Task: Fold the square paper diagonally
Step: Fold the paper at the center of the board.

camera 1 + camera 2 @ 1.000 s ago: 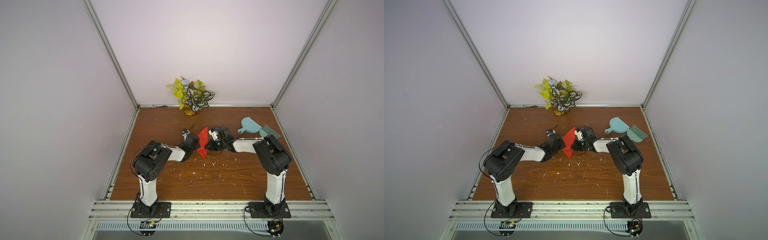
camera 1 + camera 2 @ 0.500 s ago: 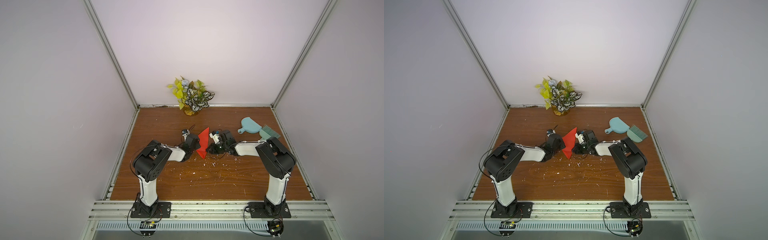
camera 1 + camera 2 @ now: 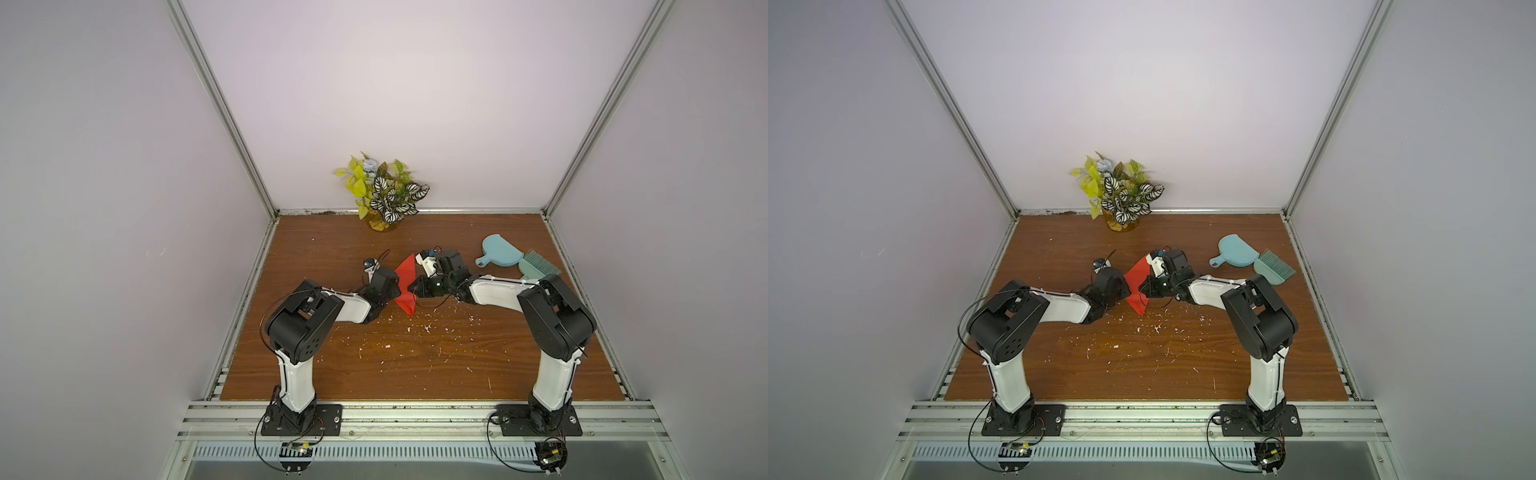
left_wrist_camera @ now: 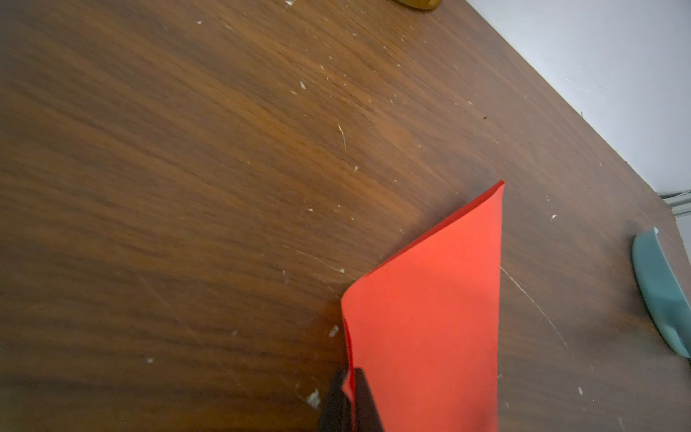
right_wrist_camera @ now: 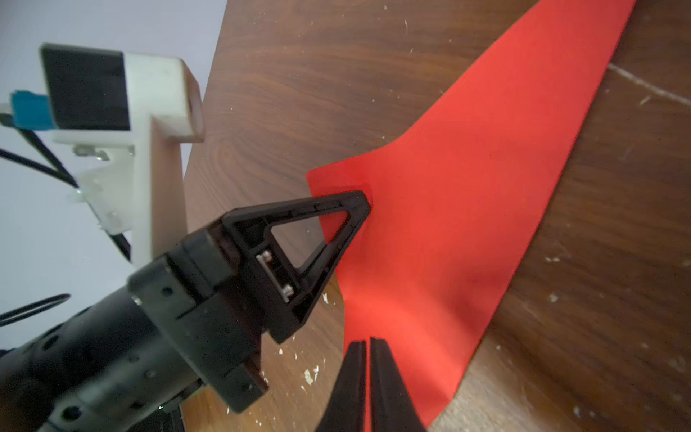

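Item: square paper [image 3: 406,284], red-orange, bent over on itself, near the centre of the wooden surface [image 3: 374,365].
Left hand [image 4: 349,377] at the paper's 9 o'clock, clenched on a doubled edge.
Right hand [image 5: 368,342] at 3 o'clock, shut and empty just above the paper.
Blue dustpan [image 3: 500,254] at 2 o'clock, well apart.

Both top views look steeply down from high above the front edge of the desk [image 3: 374,365], side by side, sharing nearly the whole scene. Each wrist view sits close and low over the desk, facing the square paper [image 4: 430,318], which all four views show.
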`<action>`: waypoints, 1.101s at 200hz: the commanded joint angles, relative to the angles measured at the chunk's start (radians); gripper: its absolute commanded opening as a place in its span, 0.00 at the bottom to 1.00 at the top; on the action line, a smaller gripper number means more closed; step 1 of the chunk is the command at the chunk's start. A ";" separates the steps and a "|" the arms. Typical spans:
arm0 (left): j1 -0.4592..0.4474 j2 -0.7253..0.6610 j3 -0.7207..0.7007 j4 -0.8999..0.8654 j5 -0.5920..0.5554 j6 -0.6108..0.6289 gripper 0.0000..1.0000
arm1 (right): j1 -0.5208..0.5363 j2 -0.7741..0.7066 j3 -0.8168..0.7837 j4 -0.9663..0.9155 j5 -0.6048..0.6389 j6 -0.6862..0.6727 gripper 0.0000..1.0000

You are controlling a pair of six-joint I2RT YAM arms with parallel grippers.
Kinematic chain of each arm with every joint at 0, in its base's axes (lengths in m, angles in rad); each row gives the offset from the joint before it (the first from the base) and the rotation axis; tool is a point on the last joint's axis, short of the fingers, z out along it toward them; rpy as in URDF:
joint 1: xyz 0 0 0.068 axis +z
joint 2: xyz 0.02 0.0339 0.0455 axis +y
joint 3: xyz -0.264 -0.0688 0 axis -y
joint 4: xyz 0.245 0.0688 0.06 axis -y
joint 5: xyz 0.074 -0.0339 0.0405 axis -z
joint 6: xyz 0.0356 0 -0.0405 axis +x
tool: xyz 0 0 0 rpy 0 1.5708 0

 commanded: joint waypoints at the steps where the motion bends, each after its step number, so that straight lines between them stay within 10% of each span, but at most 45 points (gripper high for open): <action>1: -0.008 0.016 -0.009 -0.018 -0.002 0.009 0.01 | 0.003 0.031 0.012 -0.016 0.002 -0.007 0.11; 220: -0.009 0.015 -0.013 -0.027 -0.006 0.016 0.01 | 0.039 -0.079 -0.085 0.013 -0.021 -0.015 0.10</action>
